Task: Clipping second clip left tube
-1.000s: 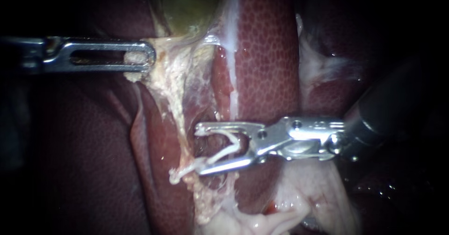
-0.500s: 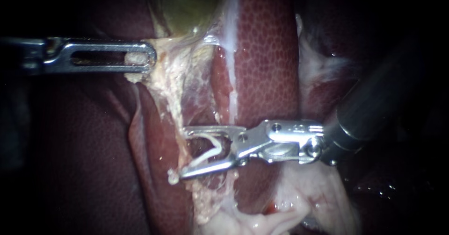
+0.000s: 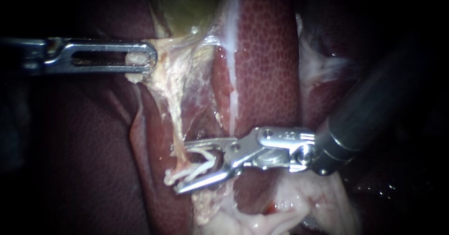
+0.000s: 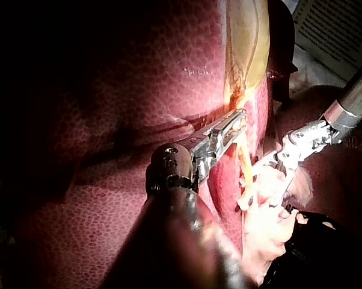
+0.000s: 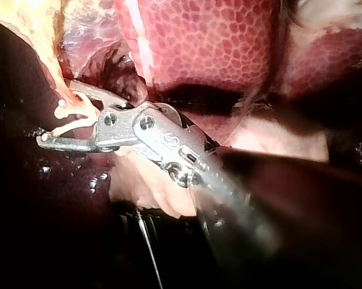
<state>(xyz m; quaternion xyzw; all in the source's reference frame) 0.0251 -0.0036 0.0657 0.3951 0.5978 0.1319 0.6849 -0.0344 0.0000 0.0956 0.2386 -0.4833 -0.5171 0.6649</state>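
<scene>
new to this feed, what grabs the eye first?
First the right instrument, low in the middle of the endoscope view: its jaws stand apart, carrying a white clip at the pale strand that runs down from below the greenish gallbladder. Next the left instrument, upper left, jaws shut on pale tissue by the gallbladder's lower edge. Mottled red liver lies behind both.

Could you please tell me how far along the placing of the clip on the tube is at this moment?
Done: the left instrument grips tissue below the gallbladder, stretching the tube taut. In hand: the right instrument carries an open white clip, with the tube apparently between its jaws. Left: squeezing the clip shut and withdrawing. Another clip shows on the tube.
</scene>
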